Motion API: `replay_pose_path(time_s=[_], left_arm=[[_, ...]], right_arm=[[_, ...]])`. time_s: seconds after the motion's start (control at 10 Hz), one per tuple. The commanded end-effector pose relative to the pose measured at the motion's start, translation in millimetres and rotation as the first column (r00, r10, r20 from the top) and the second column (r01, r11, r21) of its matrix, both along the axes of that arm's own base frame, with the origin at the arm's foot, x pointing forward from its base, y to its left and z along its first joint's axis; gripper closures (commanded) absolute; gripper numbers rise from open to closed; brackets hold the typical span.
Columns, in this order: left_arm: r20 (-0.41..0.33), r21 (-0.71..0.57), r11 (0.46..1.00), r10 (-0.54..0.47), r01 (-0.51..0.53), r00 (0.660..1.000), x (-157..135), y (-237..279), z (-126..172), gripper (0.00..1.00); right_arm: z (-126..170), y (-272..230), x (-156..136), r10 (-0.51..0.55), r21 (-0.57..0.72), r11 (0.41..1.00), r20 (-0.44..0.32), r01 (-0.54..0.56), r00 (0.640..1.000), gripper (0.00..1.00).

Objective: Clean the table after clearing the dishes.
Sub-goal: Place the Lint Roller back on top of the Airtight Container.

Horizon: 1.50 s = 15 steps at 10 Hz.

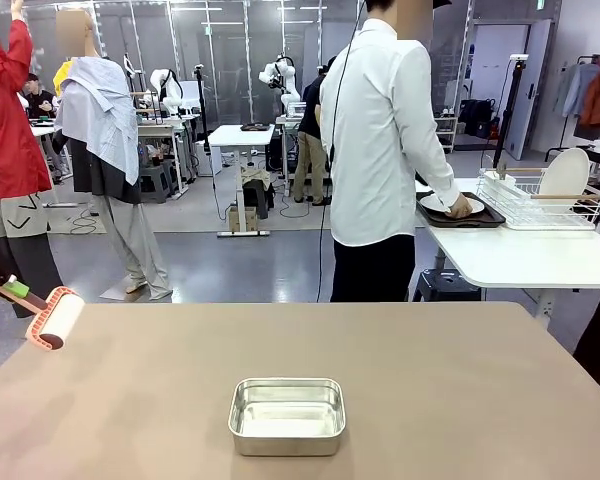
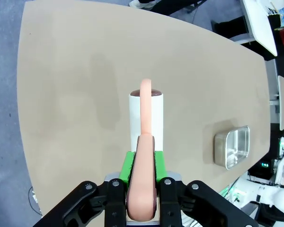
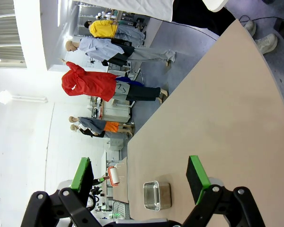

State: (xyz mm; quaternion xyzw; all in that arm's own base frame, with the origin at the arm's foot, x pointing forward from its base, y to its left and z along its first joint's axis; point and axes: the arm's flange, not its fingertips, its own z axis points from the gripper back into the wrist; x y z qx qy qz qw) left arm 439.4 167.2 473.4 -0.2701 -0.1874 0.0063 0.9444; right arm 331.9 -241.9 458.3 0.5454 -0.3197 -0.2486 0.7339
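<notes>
Front view: at the table's [image 1: 430, 400] left edge, the left gripper [image 1: 12, 287] holds a lint roller [image 1: 55, 318] by its salmon handle, the white drum hanging just beyond the green pads and low over the taupe top. A small steel pan [image 1: 286, 415] sits well off to the gripper's right, near the middle. Across the room, a person in a white shirt sets a white plate [image 1: 450, 205] on a dark tray [image 1: 460, 215] atop a white side table [image 1: 520, 255], beside a dish rack [image 1: 540, 200]; the dishes appear already off the main table.

Left wrist view: the fingers are clamped narrow on the roller's handle [image 2: 142, 189], with the drum [image 2: 146, 118] straight ahead of the fingertips and bare tabletop [image 2: 75, 94] beneath it. The pan [image 2: 233, 146] lies off to one side. The roller looks light and stiff, its sheet likely tacky, so the handle is the sensible place to hold; the smooth, rigid top should take firm rolling pressure.

Right wrist view: the right gripper [image 3: 139, 177] stands wide open and empty, well above the table [image 3: 217, 109], with the pan [image 3: 157, 196] showing between its pads.
</notes>
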Motion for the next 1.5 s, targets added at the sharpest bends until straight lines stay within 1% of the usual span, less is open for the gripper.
replay_pose_path(time_s=[0.0,0.1,0.2,0.3,0.4,0.5,0.6,0.7,0.8,0.9,1.1,1.2,1.3,1.4], left_arm=[[0.002,0.006,1.000,0.002,-0.002,1.000,-1.1,2.0,5.4,0.79],[0.000,0.000,1.000,0.000,0.000,1.000,0.0,0.0,0.0,0.79],[0.041,0.067,0.988,-0.141,0.138,0.989,10.3,-20.9,26.1,0.79],[0.070,0.132,0.952,-0.285,0.275,0.956,13.4,-46.8,52.5,0.79],[0.059,0.196,0.897,-0.415,0.397,0.908,11.5,-79.3,72.8,0.79],[0.028,0.262,0.828,-0.521,0.496,0.853,3.5,-109.3,80.9,0.79],[-0.020,0.314,0.734,-0.629,0.602,0.777,-6.5,-143.8,82.9,0.79],[-0.054,0.372,0.641,-0.707,0.672,0.705,-16.8,-181.1,86.0,0.79],[-0.080,0.436,0.516,-0.794,0.737,0.603,-27.3,-222.5,91.6,0.79],[-0.091,0.458,0.400,-0.867,0.794,0.490,-37.1,-262.1,94.9,0.79],[-0.120,0.505,0.198,-0.948,0.840,0.295,-48.2,-330.1,102.6,0.79],[-0.137,0.510,0.112,-0.968,0.853,0.209,-50.0,-362.5,100.8,0.79],[-0.159,0.507,0.024,-0.980,0.862,0.121,-43.6,-398.5,95.1,0.79],[-0.182,0.496,-0.035,-0.981,0.868,0.064,-41.9,-432.1,87.7,0.79]], right_arm=[[3.6,0.4,-1.0,0.001,0.009,1.000,0.002,-0.001,1.000,0.00],[3.6,0.4,-1.0,0.001,0.009,1.000,0.002,-0.001,1.000,0.00],[3.6,0.4,-1.0,0.001,0.009,1.000,0.002,-0.001,1.000,0.00],[3.6,0.4,-1.0,0.001,0.009,1.000,0.002,-0.001,1.000,0.00],[3.6,0.4,-1.0,0.001,0.009,1.000,0.002,-0.001,1.000,0.00],[3.6,0.4,-1.0,0.001,0.009,1.000,0.002,-0.001,1.000,0.00],[3.6,0.4,-1.0,0.001,0.009,1.000,0.002,-0.001,1.000,0.00],[3.6,0.4,-1.0,0.001,0.009,1.000,0.002,-0.001,1.000,0.00],[3.6,0.4,-1.0,0.001,0.009,1.000,0.002,-0.001,1.000,0.00],[3.6,0.4,-1.0,0.001,0.009,1.000,0.002,-0.001,1.000,0.00],[3.6,0.4,-1.0,0.001,0.009,1.000,0.002,-0.001,1.000,0.00],[3.6,0.4,-1.0,0.001,0.009,1.000,0.002,-0.001,1.000,0.00],[3.6,0.4,-1.0,0.001,0.009,1.000,0.002,-0.001,1.000,0.00],[3.6,0.4,-1.0,0.001,0.009,1.000,0.002,-0.001,1.000,0.00]])
